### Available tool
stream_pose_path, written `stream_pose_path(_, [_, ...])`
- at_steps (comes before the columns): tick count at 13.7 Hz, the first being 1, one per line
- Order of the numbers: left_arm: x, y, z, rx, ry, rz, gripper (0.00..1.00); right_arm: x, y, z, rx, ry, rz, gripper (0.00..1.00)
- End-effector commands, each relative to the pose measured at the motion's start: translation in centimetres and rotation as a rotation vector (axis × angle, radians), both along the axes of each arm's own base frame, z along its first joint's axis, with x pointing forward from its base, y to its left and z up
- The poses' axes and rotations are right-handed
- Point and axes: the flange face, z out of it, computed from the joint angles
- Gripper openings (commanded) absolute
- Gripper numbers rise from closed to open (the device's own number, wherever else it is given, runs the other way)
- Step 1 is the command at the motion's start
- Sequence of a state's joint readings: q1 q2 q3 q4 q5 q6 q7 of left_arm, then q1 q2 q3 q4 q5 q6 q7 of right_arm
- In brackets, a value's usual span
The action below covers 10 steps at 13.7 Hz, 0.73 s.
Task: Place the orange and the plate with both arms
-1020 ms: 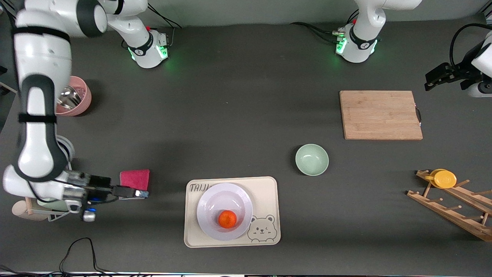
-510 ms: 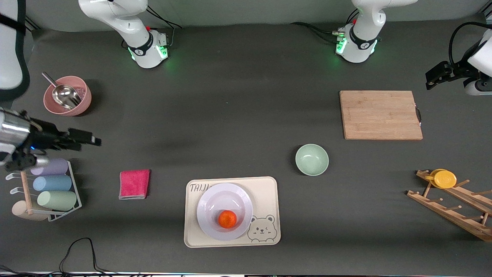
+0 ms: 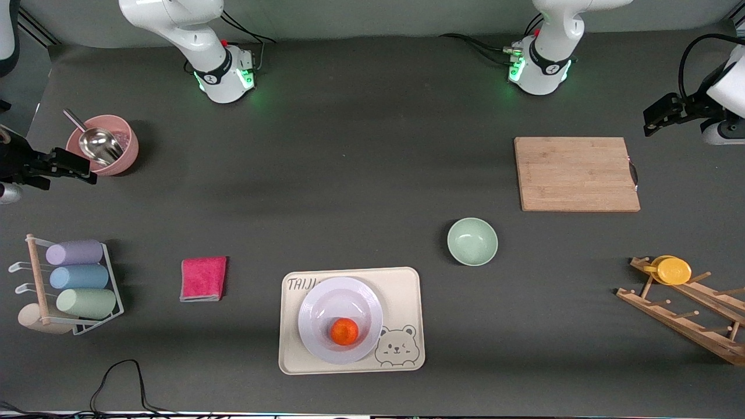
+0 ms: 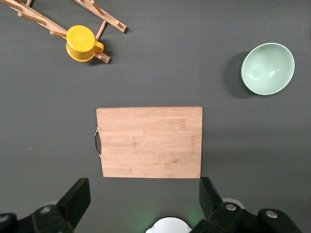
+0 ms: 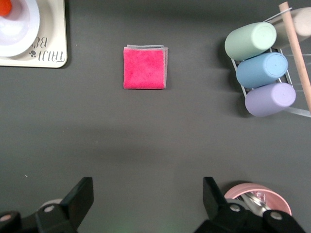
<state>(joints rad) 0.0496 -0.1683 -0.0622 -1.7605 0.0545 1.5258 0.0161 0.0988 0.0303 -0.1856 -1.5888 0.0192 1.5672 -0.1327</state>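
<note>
Front view: we see one orange (image 3: 344,331) lying in one plate (image 3: 318,309), which sits on one tray (image 3: 407,291) nearer the camera than one green bowl (image 3: 472,241).

Left wrist view: the left gripper (image 4: 142,201), wide open and empty, hangs over one cutting board (image 4: 149,142).

Right wrist view: the right gripper (image 5: 146,200), wide open and empty, hangs over bare table near one pink cloth (image 5: 145,67) and four cups (image 5: 262,71).

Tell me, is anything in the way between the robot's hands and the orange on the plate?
Nothing visible blocks them. The orange sits uncovered in the plate on the bear tray. The right hand, open, hovers beside the pink bowl; the left hand, open, hangs by the cutting board.
</note>
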Motion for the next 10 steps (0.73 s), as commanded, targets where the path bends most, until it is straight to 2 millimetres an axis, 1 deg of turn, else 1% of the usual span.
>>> stream_pose_path(1, [0.3,0.0,1.0,0.0,-0.004,-0.019,1.0,1.0,0.1,-0.1,-0.035,0.01,-0.032,1.0])
stream_pose_path(3, [0.4,0.3,1.2,-0.003,0.008,-0.02,1.0,1.6,0.3,-0.8,-0.035,0.008,-0.032,1.0])
stream_pose_path(4, [0.3,0.4,1.2,-0.007,0.008,-0.018,1.0,1.7,0.2,-0.6,-0.035,0.001,-0.033,1.0])
stream_pose_path(6, [0.2,0.4,1.4,-0.007,0.006,-0.02,1.0,2.1,-0.5,-1.5,-0.037,0.012,-0.045,1.0])
stream_pose_path(7, [0.2,0.5,1.4,-0.011,0.006,-0.017,1.0,2.1,-1.3,-1.5,-0.035,0.012,-0.061,1.0])
stream_pose_path(9, [0.2,0.5,1.4,-0.012,0.006,-0.017,1.0,2.2,-0.1,-1.5,-0.033,0.013,-0.035,1.0])
stream_pose_path(10, [0.2,0.4,1.4,-0.014,0.006,-0.018,1.0,2.2,-0.1,-1.4,-0.033,0.011,-0.032,1.0])
